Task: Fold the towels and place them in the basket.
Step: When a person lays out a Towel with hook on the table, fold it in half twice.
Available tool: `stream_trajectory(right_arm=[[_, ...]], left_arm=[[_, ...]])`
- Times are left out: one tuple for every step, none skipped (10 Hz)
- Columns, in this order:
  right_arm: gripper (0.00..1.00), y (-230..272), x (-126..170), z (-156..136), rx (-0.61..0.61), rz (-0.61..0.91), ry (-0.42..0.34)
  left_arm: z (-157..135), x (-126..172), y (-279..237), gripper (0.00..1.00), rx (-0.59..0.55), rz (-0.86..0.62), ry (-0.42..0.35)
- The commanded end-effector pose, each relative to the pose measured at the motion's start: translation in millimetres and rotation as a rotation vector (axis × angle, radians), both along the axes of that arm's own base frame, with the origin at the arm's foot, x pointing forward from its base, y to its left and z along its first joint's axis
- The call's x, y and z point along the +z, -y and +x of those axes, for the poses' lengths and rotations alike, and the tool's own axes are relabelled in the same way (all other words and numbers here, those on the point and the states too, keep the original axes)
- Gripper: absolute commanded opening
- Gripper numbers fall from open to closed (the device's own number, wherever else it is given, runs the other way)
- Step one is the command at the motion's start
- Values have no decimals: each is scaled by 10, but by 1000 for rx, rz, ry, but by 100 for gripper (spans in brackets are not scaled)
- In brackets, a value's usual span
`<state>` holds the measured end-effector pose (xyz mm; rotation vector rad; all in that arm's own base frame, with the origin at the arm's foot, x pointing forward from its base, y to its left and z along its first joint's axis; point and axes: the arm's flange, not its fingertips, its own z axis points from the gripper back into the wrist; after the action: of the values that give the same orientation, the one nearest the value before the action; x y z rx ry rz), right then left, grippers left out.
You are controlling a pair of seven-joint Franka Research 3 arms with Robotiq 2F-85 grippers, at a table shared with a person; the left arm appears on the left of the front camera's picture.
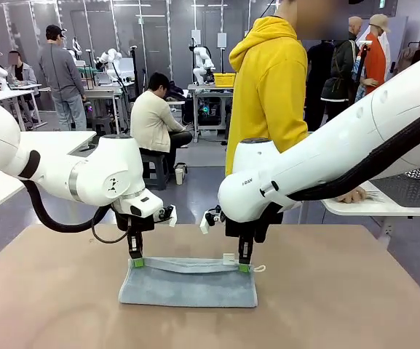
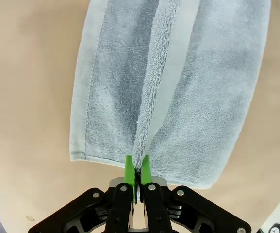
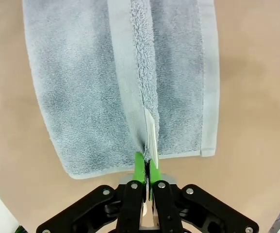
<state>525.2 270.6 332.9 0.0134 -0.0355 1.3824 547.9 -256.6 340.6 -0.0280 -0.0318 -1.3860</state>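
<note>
The left gripper (image 1: 136,262) and right gripper (image 1: 244,267) are pinching the towel's (image 1: 188,289) lifted edge, folding it. Laying that edge flat and then letting go is likely coming next

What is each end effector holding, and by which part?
Both hold the pale blue-grey towel: the left end effector and the right end effector each pinch one end of its raised edge.

- Glossy white, rounded left arm (image 1: 86,174) and right arm (image 1: 326,153), each with 1 thick black cable (image 1: 49,218).
- Black 2-finger left hand (image 1: 136,260) and right hand (image 1: 244,265), with bright green pads (image 2: 129,170) and small silver screws (image 2: 151,187).
</note>
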Motion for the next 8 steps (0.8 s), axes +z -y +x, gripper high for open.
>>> stream_trajectory(right_arm=[[12,-2,-15,-41,-34,-3,45],[18,-3,-13,-50,-32,-2,51],[37,-2,-2,-62,-27,-3,60],[48,3,18,-72,-25,-11,66],[68,14,50,-90,-21,-19,73],[78,29,92,-102,-20,-37,88],[98,45,151,-109,-27,-68,121],[66,56,212,-120,-47,-78,161]], left_arm=[[-9,-36,-9,20,43,-11,46],[-14,-35,-18,31,54,-16,58],[-23,-22,-27,49,56,-14,78],[-33,30,-42,60,53,-23,90],[-56,93,-70,78,30,-29,88],[-81,143,-95,89,28,-10,104],[-111,191,-140,100,35,-11,120],[-152,246,-161,100,38,-25,134]])
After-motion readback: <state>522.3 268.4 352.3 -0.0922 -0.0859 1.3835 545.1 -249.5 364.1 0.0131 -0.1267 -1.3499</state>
